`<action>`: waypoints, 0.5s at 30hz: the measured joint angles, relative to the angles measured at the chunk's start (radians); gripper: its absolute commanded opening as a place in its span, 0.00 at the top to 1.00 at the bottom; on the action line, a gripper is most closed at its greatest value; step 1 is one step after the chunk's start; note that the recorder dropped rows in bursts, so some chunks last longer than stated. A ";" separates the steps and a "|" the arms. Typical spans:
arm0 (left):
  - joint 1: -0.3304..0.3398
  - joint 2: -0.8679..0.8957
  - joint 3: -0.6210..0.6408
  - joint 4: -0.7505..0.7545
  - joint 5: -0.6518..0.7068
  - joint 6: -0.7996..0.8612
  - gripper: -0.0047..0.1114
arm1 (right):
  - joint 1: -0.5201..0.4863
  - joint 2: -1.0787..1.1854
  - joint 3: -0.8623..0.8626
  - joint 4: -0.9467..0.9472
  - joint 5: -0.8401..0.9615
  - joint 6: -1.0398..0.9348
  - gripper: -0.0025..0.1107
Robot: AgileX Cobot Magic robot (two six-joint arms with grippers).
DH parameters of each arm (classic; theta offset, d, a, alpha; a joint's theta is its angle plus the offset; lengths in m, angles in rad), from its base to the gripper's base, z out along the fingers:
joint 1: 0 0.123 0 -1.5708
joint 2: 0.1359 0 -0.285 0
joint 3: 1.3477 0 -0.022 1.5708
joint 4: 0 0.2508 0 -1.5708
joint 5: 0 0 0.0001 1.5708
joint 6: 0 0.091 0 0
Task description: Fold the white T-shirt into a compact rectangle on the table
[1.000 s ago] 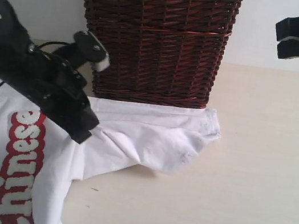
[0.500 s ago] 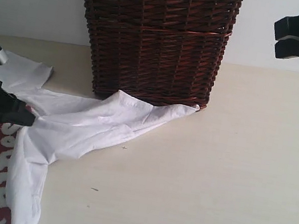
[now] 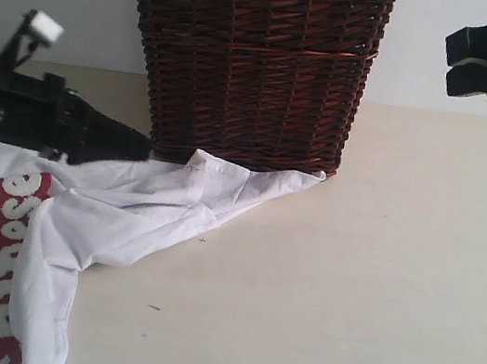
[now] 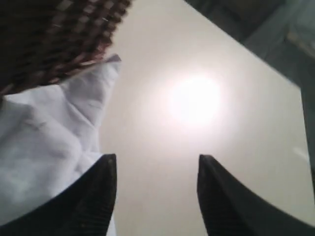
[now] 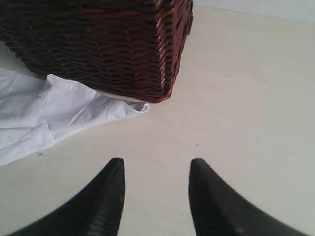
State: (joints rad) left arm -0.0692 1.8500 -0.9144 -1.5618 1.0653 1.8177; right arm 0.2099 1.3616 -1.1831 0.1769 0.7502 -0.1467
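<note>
While the white T-shirt (image 4: 44, 142) lies rumpled just beside one finger of our left claw (image 4: 157, 164), we judge the sleeve fold not to be in hand. That claw stands parted and empty; the sleeve tip reaches the wicker basket's (image 4: 49, 34) foot ahead of it. Our right claw (image 5: 156, 164), also parted and empty, hangs over bare bench (image 5: 236, 98), well apart from the cloth. Next we need a grip on the rumpled edge, then a flat inward pull.
</note>
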 measured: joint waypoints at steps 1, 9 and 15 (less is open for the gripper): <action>-0.063 -0.008 -0.002 0.039 -0.072 0.003 0.50 | 0.000 0.000 0.000 0.000 0.000 0.000 0.61; -0.500 0.012 -0.002 0.554 -0.853 -0.339 0.51 | 0.000 0.000 0.000 0.000 0.000 -0.002 0.61; -0.593 0.040 -0.004 0.585 -1.116 -0.394 0.51 | 0.000 0.000 0.000 0.005 0.000 -0.004 0.61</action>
State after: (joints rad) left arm -0.6618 1.8897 -0.9183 -0.9764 -0.0507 1.4236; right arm 0.2099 1.3616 -1.1831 0.1819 0.7502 -0.1504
